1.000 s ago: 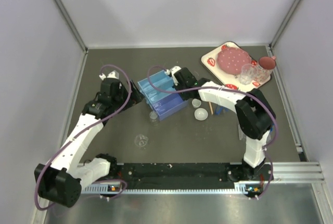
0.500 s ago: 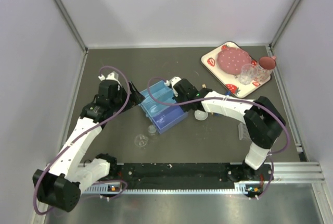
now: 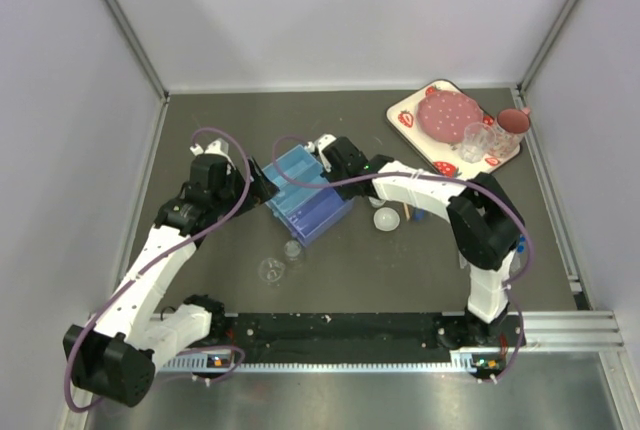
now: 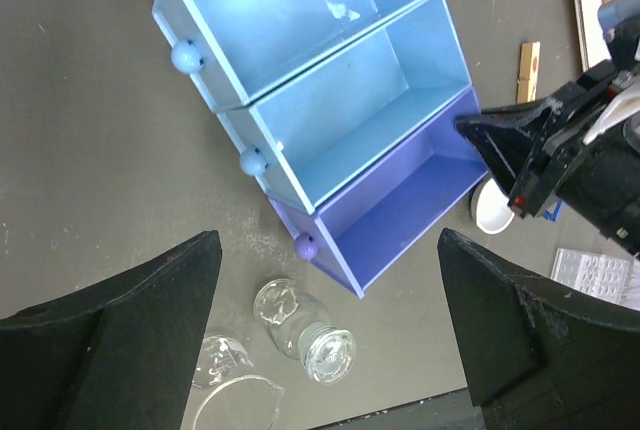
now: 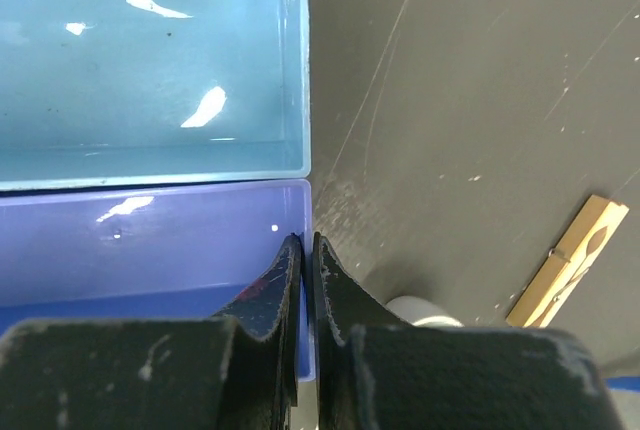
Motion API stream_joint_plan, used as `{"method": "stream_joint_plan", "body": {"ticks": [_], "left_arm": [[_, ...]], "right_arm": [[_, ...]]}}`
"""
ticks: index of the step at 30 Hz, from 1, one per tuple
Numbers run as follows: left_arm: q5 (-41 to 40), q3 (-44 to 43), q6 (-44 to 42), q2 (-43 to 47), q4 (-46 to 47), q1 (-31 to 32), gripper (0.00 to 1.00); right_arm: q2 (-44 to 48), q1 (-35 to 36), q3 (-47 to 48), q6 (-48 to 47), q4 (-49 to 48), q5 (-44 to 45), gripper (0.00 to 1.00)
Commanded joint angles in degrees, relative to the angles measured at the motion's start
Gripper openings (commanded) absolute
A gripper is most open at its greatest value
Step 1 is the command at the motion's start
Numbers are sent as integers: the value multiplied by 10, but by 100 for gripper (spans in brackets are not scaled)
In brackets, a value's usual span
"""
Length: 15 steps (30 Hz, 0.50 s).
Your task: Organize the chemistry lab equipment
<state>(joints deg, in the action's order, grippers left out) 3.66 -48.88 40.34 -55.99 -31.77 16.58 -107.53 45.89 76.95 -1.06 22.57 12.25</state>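
Right gripper (image 5: 308,242) nips back wall of purple drawer (image 5: 150,250).
Its length runs toward the knob (image 4: 305,245), under my wide-spread left gripper (image 4: 325,250).

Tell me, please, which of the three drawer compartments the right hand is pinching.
The purple compartment at the end; the right hand is shut on its side wall. The other two compartments are light blue.

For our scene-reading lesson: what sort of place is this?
Probably a robot test cell: left arm and right arm bolted at a dark table's edge, plain white walls around, props like a blue drawer box and clear dishes.
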Motion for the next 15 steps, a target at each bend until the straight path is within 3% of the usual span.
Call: {"method": "stream_joint_plan", "body": {"ticks": [1, 9, 10, 11, 12, 14, 15], "left_arm": [[4, -4, -15, 4, 2, -2, 95], [16, 0, -18, 4, 11, -2, 95], [17, 1, -21, 2, 11, -2, 94], [19, 1, -24, 2, 11, -2, 95], [27, 1, -26, 4, 13, -3, 95], [37, 3, -43, 6, 21, -2, 98], [42, 3, -48, 8, 23, -2, 98]], "right_arm": [[-37, -37, 13, -29, 42, -1, 0], [4, -51, 5, -32, 56, 5, 1], [7, -52, 9, -26, 62, 2, 6], [15, -50, 18, -23, 75, 1, 26], [20, -48, 22, -21, 80, 1, 36], [41, -42, 35, -18, 92, 8, 51], [49, -34, 39, -19, 95, 16, 54]]}}
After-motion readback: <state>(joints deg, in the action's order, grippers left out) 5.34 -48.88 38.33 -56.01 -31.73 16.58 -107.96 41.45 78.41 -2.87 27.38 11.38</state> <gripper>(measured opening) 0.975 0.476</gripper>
